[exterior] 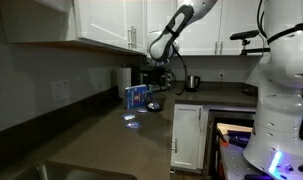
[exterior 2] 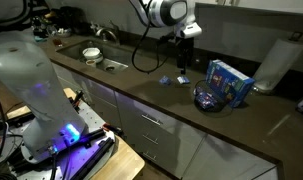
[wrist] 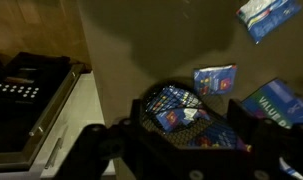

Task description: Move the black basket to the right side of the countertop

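The black basket (wrist: 181, 112) is a round wire-mesh bowl with blue packets showing inside it. It sits on the dark countertop (wrist: 141, 50) next to the blue box (wrist: 283, 100). In both exterior views the basket (exterior 2: 209, 97) (exterior: 155, 103) stands beside the box. My gripper (wrist: 191, 125) is open, its dark fingers on either side of the basket's near rim in the wrist view. In the exterior views the gripper (exterior 2: 183, 52) (exterior: 157, 76) hangs above the basket and holds nothing.
A loose blue packet (wrist: 215, 79) lies by the basket, another (wrist: 266, 17) farther off. A blue box (exterior 2: 229, 82), paper towel roll (exterior 2: 276, 65) and sink are on the counter, with a white bowl in the sink. A metal kettle (exterior: 193, 82) stands at the back.
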You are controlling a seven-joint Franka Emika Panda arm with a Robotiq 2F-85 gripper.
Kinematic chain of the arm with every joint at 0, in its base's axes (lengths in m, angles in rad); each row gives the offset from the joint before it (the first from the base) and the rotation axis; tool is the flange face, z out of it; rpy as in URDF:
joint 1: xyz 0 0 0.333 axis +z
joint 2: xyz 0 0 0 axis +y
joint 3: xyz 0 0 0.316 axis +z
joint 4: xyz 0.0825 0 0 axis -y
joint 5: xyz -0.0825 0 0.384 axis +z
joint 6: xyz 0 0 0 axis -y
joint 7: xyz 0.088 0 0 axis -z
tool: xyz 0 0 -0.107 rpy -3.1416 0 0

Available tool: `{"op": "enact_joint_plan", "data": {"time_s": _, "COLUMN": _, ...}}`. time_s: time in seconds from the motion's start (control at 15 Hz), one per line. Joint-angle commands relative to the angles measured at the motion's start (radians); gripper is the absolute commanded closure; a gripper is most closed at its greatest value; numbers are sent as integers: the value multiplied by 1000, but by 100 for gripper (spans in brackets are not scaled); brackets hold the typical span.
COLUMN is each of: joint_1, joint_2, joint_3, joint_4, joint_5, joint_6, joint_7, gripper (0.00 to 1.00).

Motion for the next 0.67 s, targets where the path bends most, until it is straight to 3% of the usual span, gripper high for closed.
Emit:
{"op": "enact_joint_plan", "data": {"time_s": 0.0, "joint_1": -25, "joint_2": -136, "joint_3": 99, "joint_4": -25, "joint_5": 51, "joint_6": -158, "joint_7": -179, "gripper": 0}}
{"op": "enact_joint_plan", "data": {"time_s": 0.6, "joint_1": -17, "joint_2": -307, "joint_3": 225, "joint_4": -36, "joint_5": 173, "joint_6": -492, "joint_7": -583, "gripper": 0}}
